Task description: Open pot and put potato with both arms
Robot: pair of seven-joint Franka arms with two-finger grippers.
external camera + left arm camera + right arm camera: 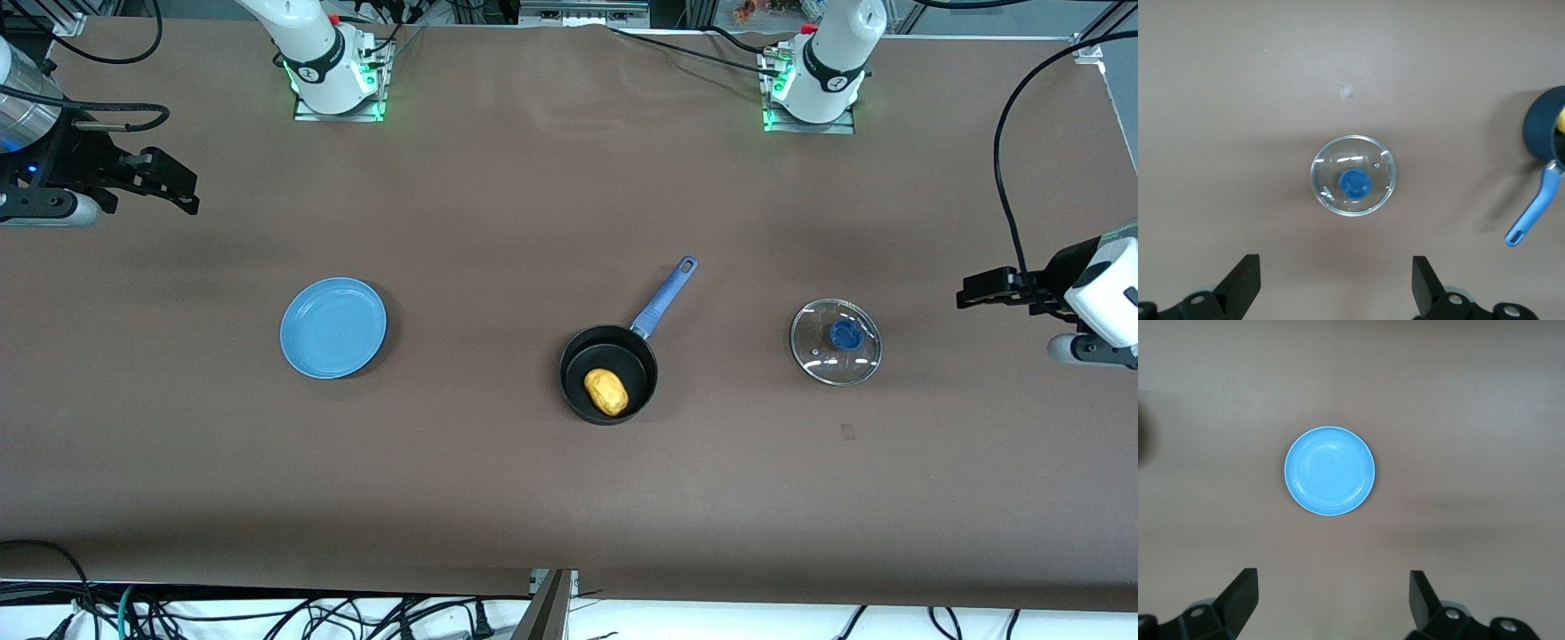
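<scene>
The black pot [609,373] with its long blue handle [664,296] stands uncovered near the middle of the table, and the yellow potato [605,392] lies inside it. In the left wrist view only the pot's edge [1540,128] and handle [1534,211] show. The glass lid [836,341] with a blue knob rests flat on the table beside the pot, toward the left arm's end. My left gripper [965,295] hangs open and empty high over that end of the table, with the lid [1353,175] below its camera. My right gripper [182,188] is open and empty, raised over the right arm's end.
A flat blue plate [333,327] lies bare on the table toward the right arm's end, also seen from the right wrist as the plate [1330,471]. A small pale mark [847,432] sits on the brown tabletop near the lid. Cables run along the table's front edge.
</scene>
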